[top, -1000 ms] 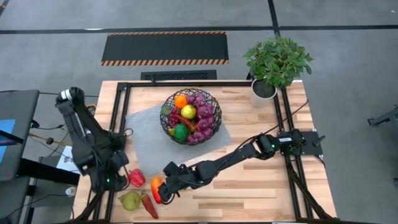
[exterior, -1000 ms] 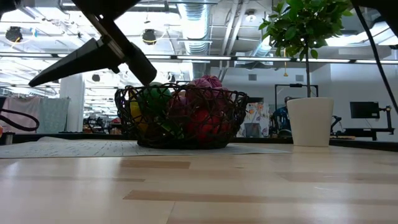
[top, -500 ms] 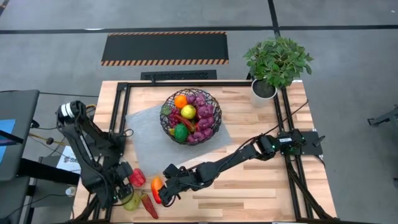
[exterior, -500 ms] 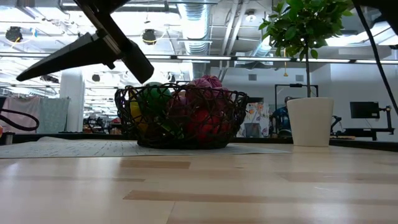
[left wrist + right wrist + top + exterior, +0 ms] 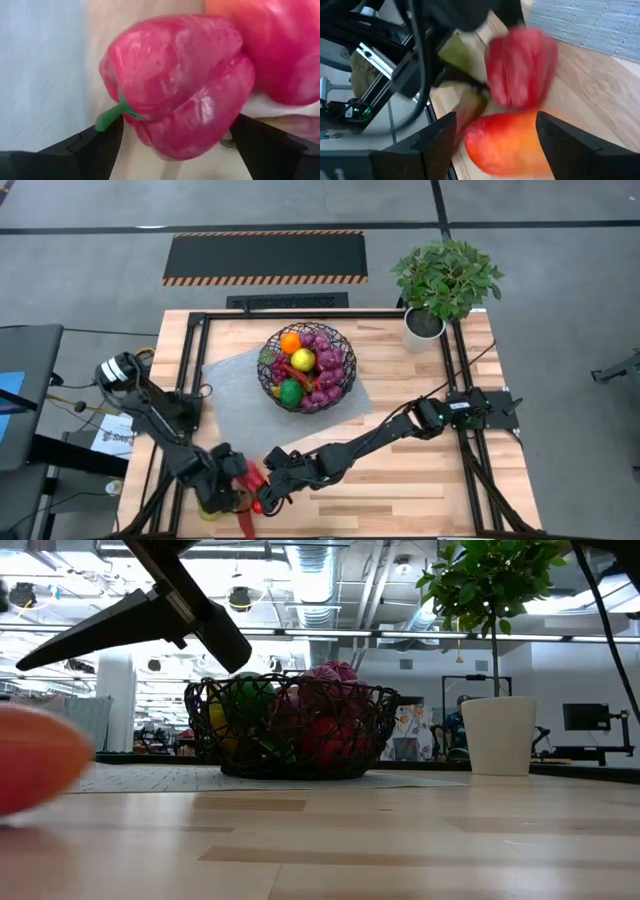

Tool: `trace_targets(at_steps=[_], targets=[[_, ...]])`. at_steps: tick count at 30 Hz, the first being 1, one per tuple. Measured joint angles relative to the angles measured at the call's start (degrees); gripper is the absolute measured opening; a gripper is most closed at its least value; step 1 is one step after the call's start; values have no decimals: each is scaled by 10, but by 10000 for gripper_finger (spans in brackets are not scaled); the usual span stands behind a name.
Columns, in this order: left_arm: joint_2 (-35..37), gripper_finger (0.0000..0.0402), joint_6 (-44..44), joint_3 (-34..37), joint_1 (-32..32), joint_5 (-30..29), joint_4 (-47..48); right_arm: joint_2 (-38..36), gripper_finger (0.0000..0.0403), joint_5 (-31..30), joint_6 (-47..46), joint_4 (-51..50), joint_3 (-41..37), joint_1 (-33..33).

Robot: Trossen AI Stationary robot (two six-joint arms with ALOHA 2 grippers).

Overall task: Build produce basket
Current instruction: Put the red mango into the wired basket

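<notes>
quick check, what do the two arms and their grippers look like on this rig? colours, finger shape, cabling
Both arms are dark, near-black, jointed links. The left arm carries a white cylindrical joint housing near its top. The right arm has a boxy black base with a small green light and black cables trailing off it. The left gripper and right gripper each have two flat, matte black, wedge-shaped fingers.

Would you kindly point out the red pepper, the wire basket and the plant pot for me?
red pepper [image 5: 175, 85], left wrist view, on its glossy side.
wire basket [image 5: 341, 386], high view, on its right rim.
plant pot [image 5: 499, 735], low view, on its white wall.
</notes>
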State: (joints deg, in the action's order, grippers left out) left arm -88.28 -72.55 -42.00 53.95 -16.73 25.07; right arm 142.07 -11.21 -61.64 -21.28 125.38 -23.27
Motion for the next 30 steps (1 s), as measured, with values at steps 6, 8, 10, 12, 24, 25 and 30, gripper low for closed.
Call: trace_targets(at_steps=[6,8,10,12,24,25,30], targets=[[-13,345,96,-7,-66,11,-36,-39,291,-10,3,-72,0,1],[-4,345,114,-7,-85,9,-28,-52,291,-11,4,-105,0,2],[8,345,130,-7,-101,13,-28,-65,291,-11,6,-139,0,-1],[26,345,143,-7,-109,21,-16,-76,291,-10,15,-147,0,-9],[199,345,132,-7,-103,45,67,-56,291,-7,26,-145,-2,-46],[210,345,127,-7,-99,45,68,-58,291,-14,19,-144,0,-44],[238,345,119,-7,-74,60,69,-59,291,-24,2,-167,0,-40]])
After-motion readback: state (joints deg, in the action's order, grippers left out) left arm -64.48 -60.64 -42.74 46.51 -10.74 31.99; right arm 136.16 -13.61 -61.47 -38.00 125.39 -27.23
